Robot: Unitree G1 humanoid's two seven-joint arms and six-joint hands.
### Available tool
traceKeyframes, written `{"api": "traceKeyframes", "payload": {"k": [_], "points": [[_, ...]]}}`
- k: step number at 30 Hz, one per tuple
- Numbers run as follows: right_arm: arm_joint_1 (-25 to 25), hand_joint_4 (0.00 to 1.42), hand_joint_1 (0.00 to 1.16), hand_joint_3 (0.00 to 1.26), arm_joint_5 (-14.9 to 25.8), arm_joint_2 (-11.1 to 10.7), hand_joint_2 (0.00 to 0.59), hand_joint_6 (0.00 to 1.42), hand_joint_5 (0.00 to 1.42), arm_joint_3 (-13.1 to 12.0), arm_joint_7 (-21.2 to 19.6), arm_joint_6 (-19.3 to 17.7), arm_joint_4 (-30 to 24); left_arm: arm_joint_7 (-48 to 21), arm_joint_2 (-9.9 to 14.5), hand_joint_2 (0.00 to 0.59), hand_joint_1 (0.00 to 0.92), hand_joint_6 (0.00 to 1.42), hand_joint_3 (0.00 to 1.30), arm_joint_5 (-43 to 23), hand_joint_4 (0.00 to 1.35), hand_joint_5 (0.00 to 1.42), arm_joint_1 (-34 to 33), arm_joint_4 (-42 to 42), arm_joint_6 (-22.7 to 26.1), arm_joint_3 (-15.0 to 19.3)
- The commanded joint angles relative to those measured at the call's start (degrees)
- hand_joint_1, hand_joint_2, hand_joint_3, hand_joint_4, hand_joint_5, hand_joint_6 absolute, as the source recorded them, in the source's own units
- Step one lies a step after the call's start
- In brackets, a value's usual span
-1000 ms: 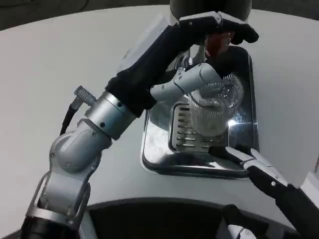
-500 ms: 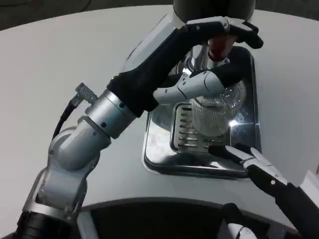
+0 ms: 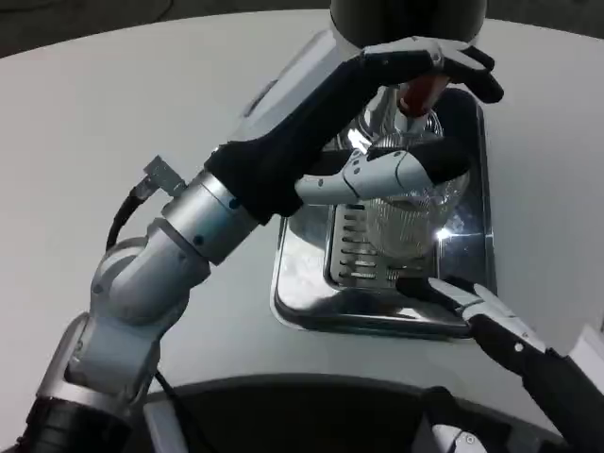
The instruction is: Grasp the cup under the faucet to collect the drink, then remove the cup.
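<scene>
White round table (image 3: 113,123) fills the head view, with a shiny rectangular steel drip tray (image 3: 294,300) on it and the dark dispenser body at the top edge.

Progress as we read it: the clear ribbed plastic cup (image 3: 401,222) stands on the tray's slotted grate, under the chrome faucet (image 3: 382,113) with its red tap knob (image 3: 418,92). So the cup is in place and we're in the collecting stage. We can't tell if drink is flowing or how full the cup is. Removing the cup is not yet done.

Left hand (image 3: 411,113): the arm reaches across from lower left. Upper fingers (image 3: 444,58) lie over the red knob and a lower white finger (image 3: 377,175) runs across the cup's upper wall. It appears to bracket knob and cup; we can't tell whether it truly clamps either.

Right hand (image 3: 500,330): raised well above the table, over the tray's near right corner, fingers extended towards the cup's base, holding nothing, just short of the cup.
</scene>
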Motion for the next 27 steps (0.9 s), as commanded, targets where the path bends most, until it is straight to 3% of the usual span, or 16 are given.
{"api": "traceKeyframes", "payload": {"k": [1,27], "points": [[1.04,0.12,0.65,0.16,0.14,0.19,0.535,0.02,0.02,-0.06,-0.47,-0.08,0.1,-0.53,0.58,0.086,0.038,0.18,0.49,1.87,0.28,0.29,0.17,0.35,-2.03,-1.61],[0.77,0.12,0.65,0.16,0.15,0.37,0.535,0.02,0.03,0.27,-0.56,-0.19,0.51,0.74,2.36,0.085,0.042,0.17,0.54,4.82,0.31,0.31,0.17,1.41,-4.71,-2.28]]}}
